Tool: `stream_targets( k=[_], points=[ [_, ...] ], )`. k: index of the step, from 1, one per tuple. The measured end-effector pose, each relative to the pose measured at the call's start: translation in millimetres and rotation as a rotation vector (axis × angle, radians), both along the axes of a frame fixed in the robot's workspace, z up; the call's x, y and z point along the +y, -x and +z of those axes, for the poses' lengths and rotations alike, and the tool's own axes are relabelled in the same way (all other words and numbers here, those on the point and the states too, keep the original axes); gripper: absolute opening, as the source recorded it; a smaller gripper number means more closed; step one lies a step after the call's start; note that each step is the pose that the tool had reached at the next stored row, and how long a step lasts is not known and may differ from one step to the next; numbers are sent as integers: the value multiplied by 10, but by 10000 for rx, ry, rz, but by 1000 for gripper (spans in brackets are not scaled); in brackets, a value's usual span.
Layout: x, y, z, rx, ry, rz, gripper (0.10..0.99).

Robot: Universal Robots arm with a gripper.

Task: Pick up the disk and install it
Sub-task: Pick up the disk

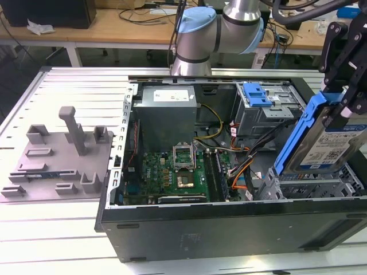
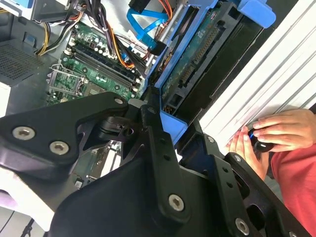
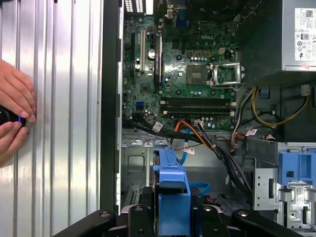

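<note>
The disk (image 1: 322, 143) is a silver drive with a white-and-blue label in a blue plastic frame. It hangs tilted on edge over the drive cage (image 1: 309, 186) at the exterior view's right end of the open computer case. My black gripper (image 1: 342, 112) holds its upper end. In the second wrist view my gripper (image 2: 173, 131) clamps the disk (image 2: 197, 54), whose green circuit-board underside and blue frame show. In the first wrist view the disk's blue frame edge (image 3: 172, 190) stands between my fingers (image 3: 143, 219), above the bay's floor.
The case (image 1: 229, 223) lies open with its motherboard (image 1: 178, 172), power supply (image 1: 166, 109), loose cables and a blue-tabbed bay (image 1: 256, 94). A grey fixture (image 1: 63, 154) sits at the exterior view's left. A person's hands (image 3: 15, 113) hold a small black device beside the case.
</note>
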State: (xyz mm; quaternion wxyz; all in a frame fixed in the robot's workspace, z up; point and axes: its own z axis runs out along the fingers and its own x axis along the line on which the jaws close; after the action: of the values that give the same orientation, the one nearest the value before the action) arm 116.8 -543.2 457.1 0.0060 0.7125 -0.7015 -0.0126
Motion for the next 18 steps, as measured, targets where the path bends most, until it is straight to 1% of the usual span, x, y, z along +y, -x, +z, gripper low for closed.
stream_targets(
  k=[7, 13, 16, 18],
  points=[
    [-1, -4, -39, 0, 0, 0, 365],
    [-5, -8, -115, 0, 1, 1, 365],
    [-5, -8, -121, 0, 1, 0, 365],
    [-6, -8, -111, 0, 0, 1, 365]
  ],
)
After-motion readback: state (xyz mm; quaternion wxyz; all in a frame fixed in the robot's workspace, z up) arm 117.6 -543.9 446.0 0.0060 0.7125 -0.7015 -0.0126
